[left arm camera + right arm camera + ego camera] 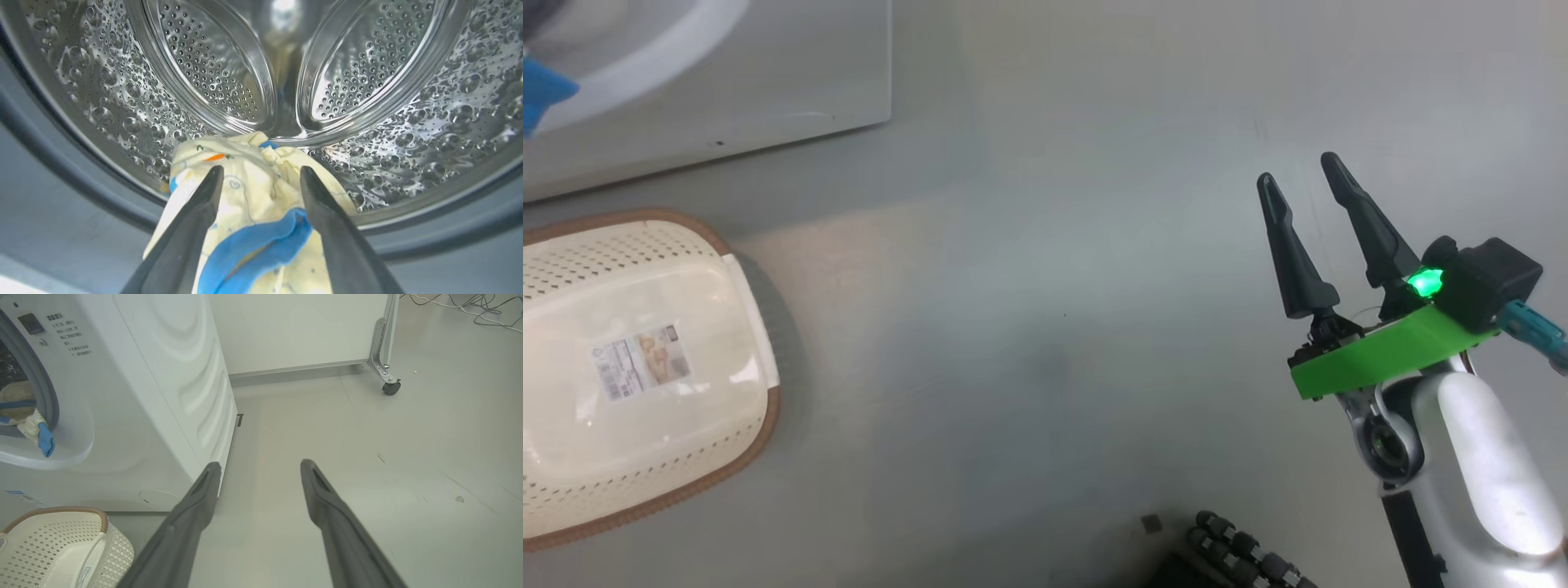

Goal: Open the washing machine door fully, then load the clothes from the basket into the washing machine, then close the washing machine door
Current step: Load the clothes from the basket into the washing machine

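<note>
Cream-yellow clothes (245, 179) with a blue patch lie at the mouth of the steel drum (122, 102), draped over the grey gasket (61, 171). My left gripper (259, 173) is open, one finger on each side of the fabric. In the right wrist view the same clothes (39, 430) hang over the lower lip of the washing machine (135, 416) opening. The cream basket (645, 367) stands on the floor at the left, with nothing in it. My right gripper (1298, 167) is open over bare floor, far from both. The washing machine door is out of view.
The washer's white front (727, 82) stands just behind the basket. A white panel on a caster wheel (391, 388) is behind and to the right of the washer, with cables (482, 310) on the floor beyond. My base's black rollers (1241, 555) show at the bottom.
</note>
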